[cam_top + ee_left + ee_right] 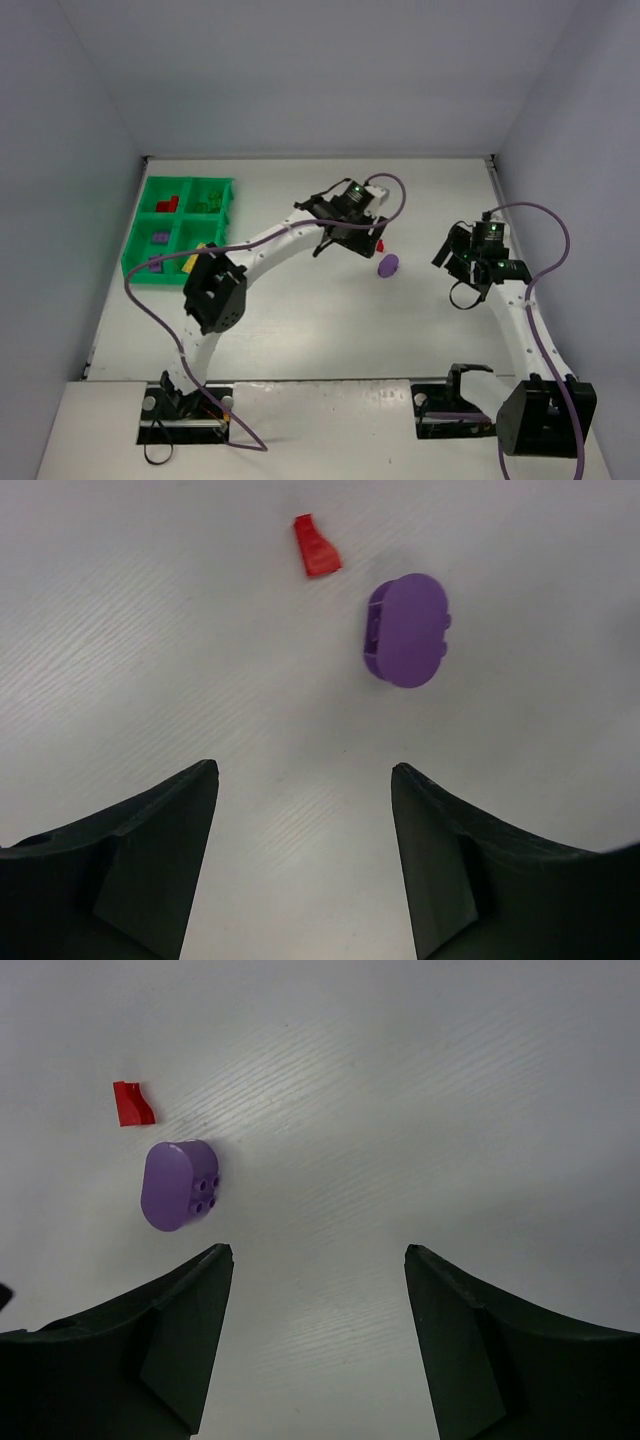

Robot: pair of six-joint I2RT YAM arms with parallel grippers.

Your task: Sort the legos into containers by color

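A purple rounded lego [388, 265] and a small red lego [380, 245] lie on the table near its middle. My left gripper [354, 240] hovers just left of them, open and empty. In the left wrist view the red lego [316, 546] and the purple lego [405, 630] lie ahead of the open left gripper [305, 780]. My right gripper [452, 262] is open and empty, to the right of both. In the right wrist view the purple lego [180, 1185] and the red lego [132, 1104] lie to the left of the right gripper [318, 1255]. The green tray [140, 272] stands at the far left.
The tray's compartments hold red legos [167, 203] at back left, green ones [207, 200] at back right, two purple ones [158, 240] at front left and yellow [192, 258] at front right. The left arm's elbow [214, 290] overhangs the tray's near right corner.
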